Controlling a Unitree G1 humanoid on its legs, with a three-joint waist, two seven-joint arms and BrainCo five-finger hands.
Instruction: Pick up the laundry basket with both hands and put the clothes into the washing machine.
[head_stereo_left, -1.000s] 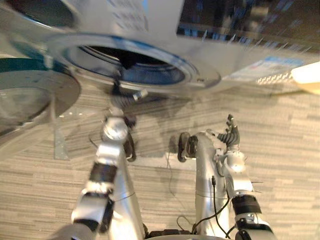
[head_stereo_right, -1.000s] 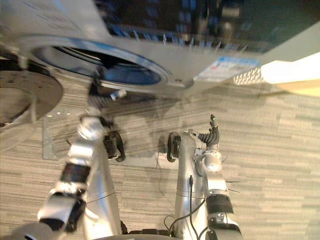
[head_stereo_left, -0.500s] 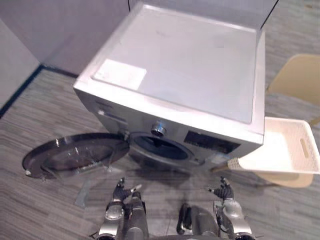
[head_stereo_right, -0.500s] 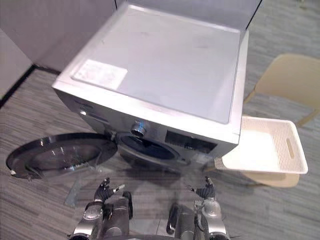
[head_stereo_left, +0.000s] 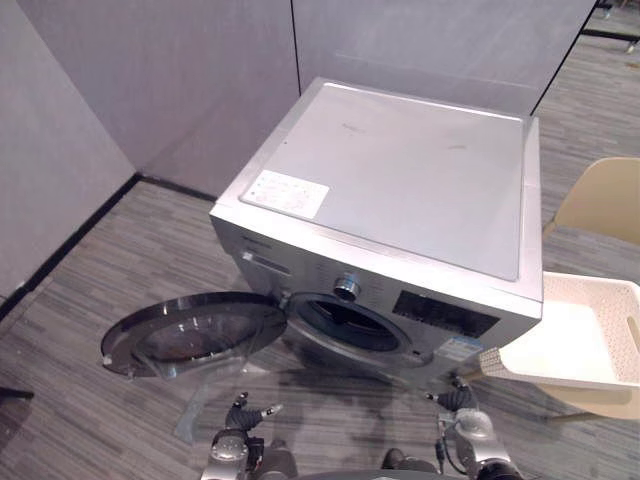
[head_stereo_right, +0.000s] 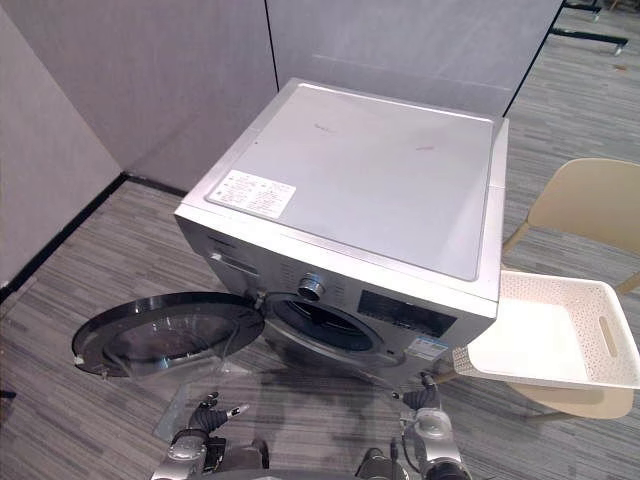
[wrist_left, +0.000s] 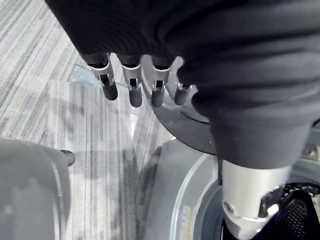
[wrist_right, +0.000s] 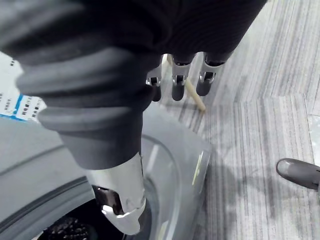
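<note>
We saw the grey striped floor (head_stereo_left: 90, 290) at far left, running up to plain grey partition walls (head_stereo_left: 200, 80). Next came the washing machine's round door (head_stereo_left: 195, 335), swung fully open to the left and hanging low over the floor, dark glass up. Just in front of the door, at the bottom edge of the head views, sat the left hand (head_stereo_left: 243, 415). Its wrist view showed the fingers (wrist_left: 131, 87) straight in a row and the thumb (wrist_left: 247, 210) apart from them, holding nothing, with the door rim and the machine's front past them.

The silver washing machine (head_stereo_left: 400, 190) stood in the middle, flat top bare except for a white label (head_stereo_left: 290, 192) near its front left corner. A knob (head_stereo_left: 347, 288) sat above the open drum mouth (head_stereo_left: 345, 322), which looked dark inside.

The right hand (head_stereo_left: 458, 400) was low in front of the machine's right front corner. Its fingers (wrist_right: 179, 85) were straight and relaxed and gripped nothing, with the machine's front panel close by.

The laundry basket (head_stereo_left: 590, 290), white and perforated, sat well right of both hands, just beside the machine's right side, resting on the seat of a beige chair (head_stereo_left: 605, 200). Neither hand touched it. We could not tell whether any clothes lay in it.
</note>
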